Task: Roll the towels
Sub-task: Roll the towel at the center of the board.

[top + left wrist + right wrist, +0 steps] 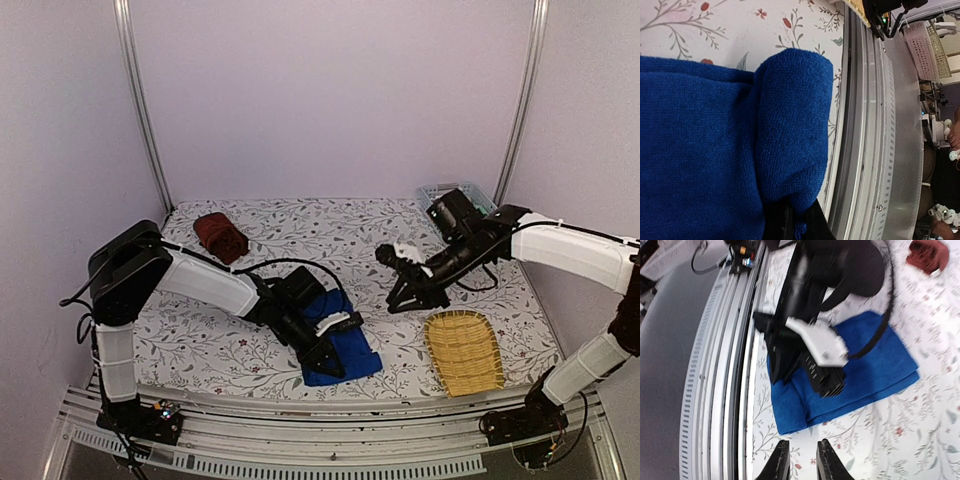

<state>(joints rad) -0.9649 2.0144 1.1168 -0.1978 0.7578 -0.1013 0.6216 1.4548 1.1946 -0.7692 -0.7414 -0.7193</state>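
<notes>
The royal blue towel (345,350) lies folded flat near the table's front edge. Its near end is turned back over itself in a fold (795,125). My left gripper (322,360) rests on that end, shut on the fold's edge (796,220). The dark reddish-brown towel (220,236) sits as a bundle at the back left, and it also shows in the right wrist view (927,254). My right gripper (402,300) hovers to the right of the blue towel (865,370). Its fingers (779,462) stand slightly apart, open, with nothing between them (801,462).
A yellow wicker tray (463,350) lies at the front right. A pale plastic basket (480,192) stands at the back right behind the right arm. The metal rail (875,150) of the table's front edge runs just beside the blue towel.
</notes>
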